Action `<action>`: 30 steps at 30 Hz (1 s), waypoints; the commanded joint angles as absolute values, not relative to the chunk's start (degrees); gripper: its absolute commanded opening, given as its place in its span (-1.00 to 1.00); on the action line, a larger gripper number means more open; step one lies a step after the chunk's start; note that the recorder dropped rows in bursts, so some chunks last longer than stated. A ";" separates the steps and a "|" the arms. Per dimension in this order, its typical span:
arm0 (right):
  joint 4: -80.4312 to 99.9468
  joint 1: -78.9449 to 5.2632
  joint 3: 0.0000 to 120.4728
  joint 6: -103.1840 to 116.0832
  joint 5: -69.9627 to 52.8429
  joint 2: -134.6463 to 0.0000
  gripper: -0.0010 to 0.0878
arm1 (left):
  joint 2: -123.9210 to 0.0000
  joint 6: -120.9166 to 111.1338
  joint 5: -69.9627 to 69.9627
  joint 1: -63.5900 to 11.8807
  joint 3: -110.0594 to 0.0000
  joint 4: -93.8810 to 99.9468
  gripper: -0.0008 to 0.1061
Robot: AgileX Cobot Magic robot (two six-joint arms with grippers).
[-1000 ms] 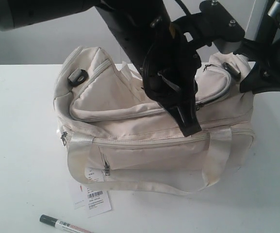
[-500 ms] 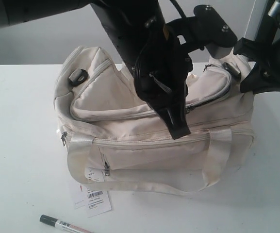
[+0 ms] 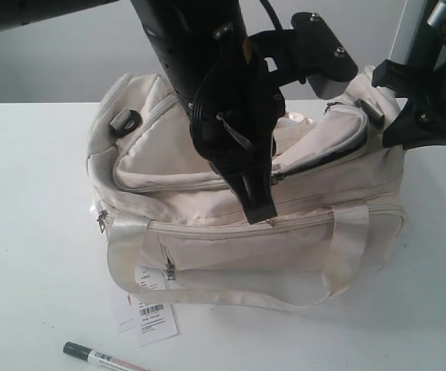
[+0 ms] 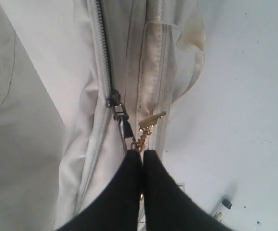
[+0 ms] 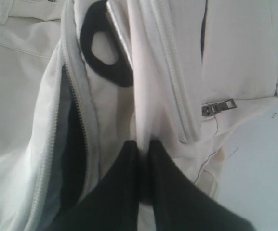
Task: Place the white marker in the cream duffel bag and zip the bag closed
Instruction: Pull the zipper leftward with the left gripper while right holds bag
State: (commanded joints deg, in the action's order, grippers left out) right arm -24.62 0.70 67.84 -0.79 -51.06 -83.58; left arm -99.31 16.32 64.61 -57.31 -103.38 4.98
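Pinching the zipper pull [image 4: 125, 130], my left fingers [image 4: 135, 163] are clenched on it, the slider [image 4: 113, 102] just past their tips. My right fingers [image 5: 131, 154] clamp a fold of the cream duffel bag [image 3: 230, 239]. Well apart from both, the white marker [image 3: 103, 357] lies on the worktop [image 3: 37, 232], outside the bag.

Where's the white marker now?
In the exterior view the white marker lies on the table at the bottom edge, left of centre, outside the cream duffel bag, below its barcode tag.
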 joint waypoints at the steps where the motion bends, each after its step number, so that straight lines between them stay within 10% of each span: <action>1: -24.50 0.70 67.84 -0.79 -51.08 -83.58 -0.98 | -99.31 16.32 64.74 -57.31 -103.38 4.98 -0.99; 30: -22.01 0.70 67.84 -0.79 -51.08 -83.58 -0.98 | -99.31 16.24 69.96 -57.31 -103.38 8.19 -0.99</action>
State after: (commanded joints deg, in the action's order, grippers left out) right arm -22.01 0.70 67.84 -0.79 -51.08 -83.58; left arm -99.31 16.24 69.96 -57.31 -103.38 8.19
